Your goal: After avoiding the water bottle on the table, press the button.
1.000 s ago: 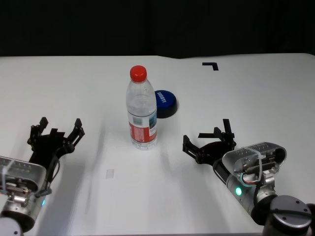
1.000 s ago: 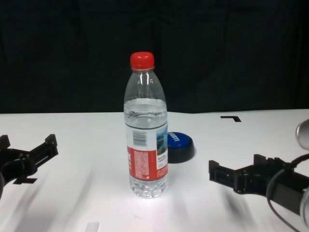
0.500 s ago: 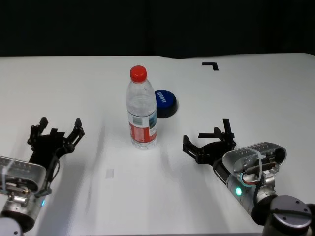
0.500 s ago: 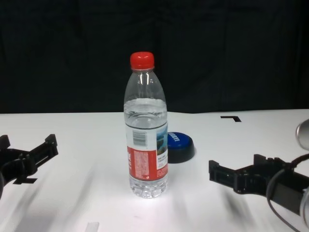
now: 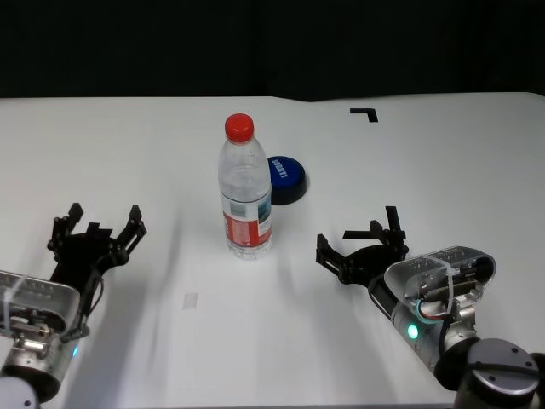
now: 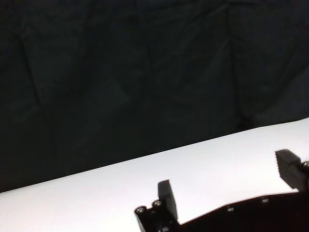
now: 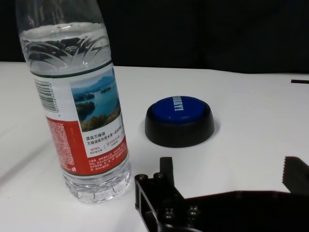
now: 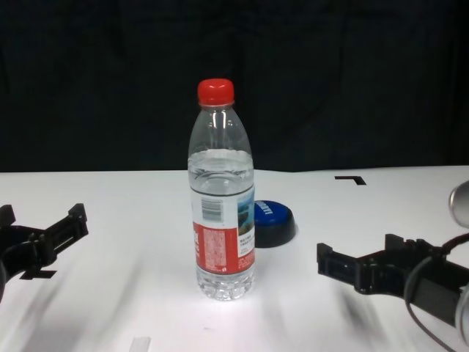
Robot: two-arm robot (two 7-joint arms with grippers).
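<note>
The wide white bench (image 5: 443, 162) spreads out ahead of both my grippers, marked with small black tape pieces. The tall clear plastic water bottle with its red screw cap (image 5: 245, 189) stands upright ahead of my right gripper (image 5: 361, 248) and off toward my left side, well apart from it. Just behind the bottle, and nearly straight ahead of that gripper, sits the low blue dome button on its dark base (image 7: 180, 121); whether it touches the bottle I cannot quite tell. My right gripper hovers low, fingers spread wide, empty. My left gripper (image 5: 95, 232) is parked near the bench's front, likewise wide apart and empty.
</note>
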